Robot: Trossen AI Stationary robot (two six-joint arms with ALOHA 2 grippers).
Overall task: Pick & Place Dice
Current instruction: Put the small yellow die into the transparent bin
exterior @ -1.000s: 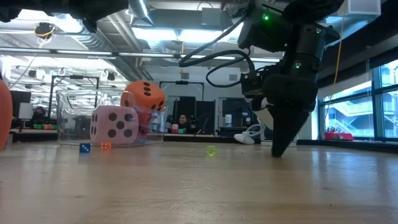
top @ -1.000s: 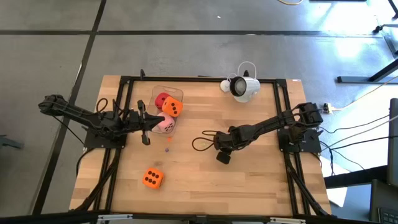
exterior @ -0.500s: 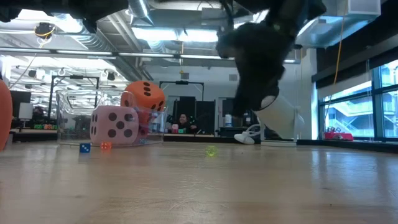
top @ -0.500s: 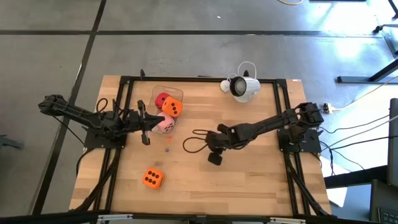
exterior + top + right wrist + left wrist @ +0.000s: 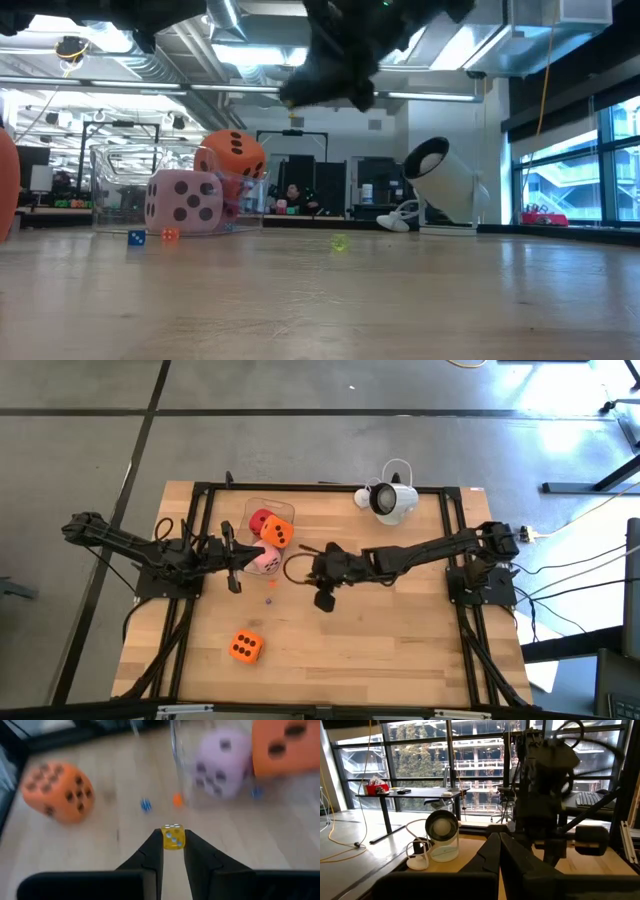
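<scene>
A clear container at the table's far left holds a red die and an orange die. A pink die sits at its near side. Another orange die lies on the table toward the near edge. My right gripper hovers over the table's middle, shut on a tiny yellow die. In the low view my right gripper is a dark blur high above the table. My left gripper waits shut beside the container, its fingers empty. My right gripper pinches the tiny yellow die by two opposite faces between its two fingertips, right at their free ends. The fingers slant down toward the table's left side. The die is lifted clear of the table, a pipped face showing toward the wrist camera.
A white round device with a cable stands at the far edge. Tiny blue and orange dice lie on the wood near the container. A tiny yellow-green die lies mid-table. A black frame borders the table.
My right gripper has risen from the tabletop and gone toward the table's left edge, nearer the container. It has tipped from pointing almost straight down to a shallower slant.
</scene>
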